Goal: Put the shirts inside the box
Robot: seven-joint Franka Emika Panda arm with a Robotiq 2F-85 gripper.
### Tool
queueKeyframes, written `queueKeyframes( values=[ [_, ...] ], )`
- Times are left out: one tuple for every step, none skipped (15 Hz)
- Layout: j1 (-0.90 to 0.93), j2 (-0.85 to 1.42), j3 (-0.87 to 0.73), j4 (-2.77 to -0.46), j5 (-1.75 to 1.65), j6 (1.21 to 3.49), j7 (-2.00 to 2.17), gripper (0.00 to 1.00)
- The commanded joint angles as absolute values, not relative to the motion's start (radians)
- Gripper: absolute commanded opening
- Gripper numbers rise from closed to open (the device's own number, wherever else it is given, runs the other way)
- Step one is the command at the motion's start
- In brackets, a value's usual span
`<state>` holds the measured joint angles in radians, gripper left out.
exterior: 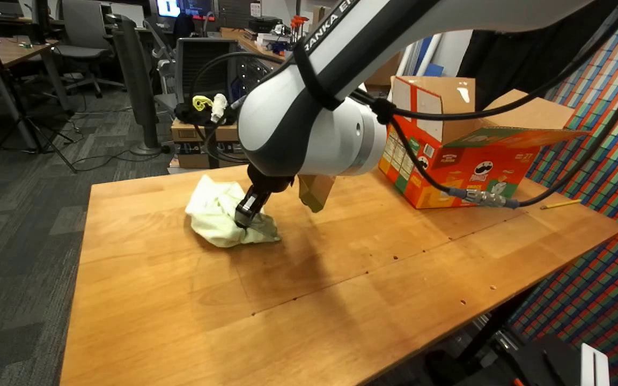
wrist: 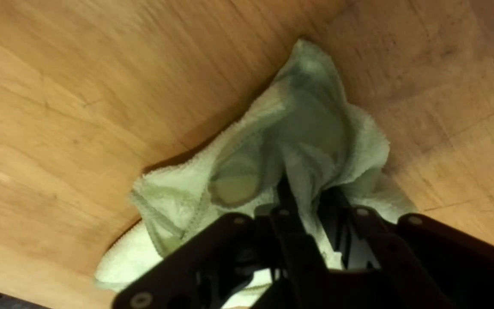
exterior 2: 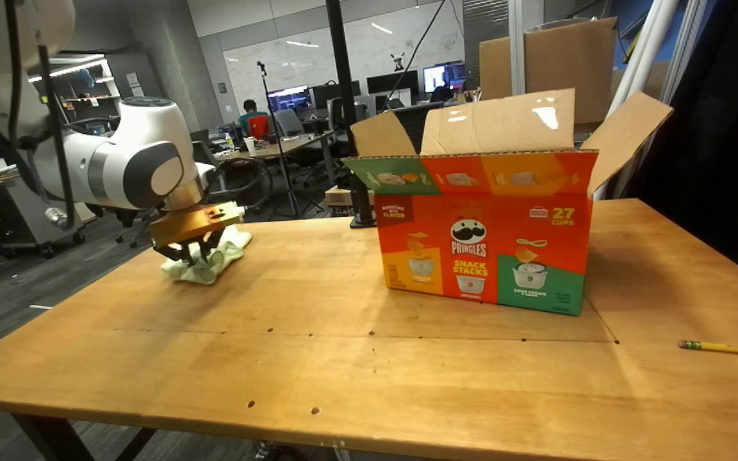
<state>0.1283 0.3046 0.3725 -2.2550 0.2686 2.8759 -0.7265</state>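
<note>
Since the cloth (exterior: 218, 214) looks light and limp, pinch a thick fold — the gripper (wrist: 307, 188) holds one, jaws nearly together.

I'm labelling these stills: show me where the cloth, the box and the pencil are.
Cloth (exterior: 216, 215), in an exterior view: pale crumpled middle.
Box (exterior 2: 475, 246), in an exterior view: printed side panel.
Pencil (exterior 2: 733, 348), in an exterior view: yellow shaft.

Soft shadows on the tabletop (exterior: 169, 311), glare streaks on the whiteboard (exterior 2: 375, 54), blurry pincer (wrist: 309, 195) in the wrist view.
</note>
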Motion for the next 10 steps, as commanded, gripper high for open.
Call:
queueKeyframes(
  values=[
    [0.097, 0.238, 0.383, -2.273, 0.219, 2.870, -0.681, 0.00],
    [0.094, 0.222, 0.381, -2.272, 0.213, 2.867, -0.676, 0.00],
    [0.090, 0.201, 0.378, -2.272, 0.207, 2.864, -0.672, 0.02],
    [0.087, 0.173, 0.371, -2.278, 0.203, 2.860, -0.668, 0.02],
    [0.086, 0.151, 0.362, -2.280, 0.201, 2.852, -0.659, 0.02],
    [0.078, 0.115, 0.352, -2.293, 0.205, 2.849, -0.656, 0.02],
    [0.079, 0.087, 0.335, -2.298, 0.216, 2.841, -0.657, 0.02],
    [0.067, 0.056, 0.325, -2.305, 0.222, 2.834, -0.656, 0.02],
    [0.057, 0.029, 0.314, -2.303, 0.228, 2.825, -0.658, 0.02],
    [0.047, 0.007, 0.302, -2.298, 0.232, 2.822, -0.657, 0.02]
  ],
)
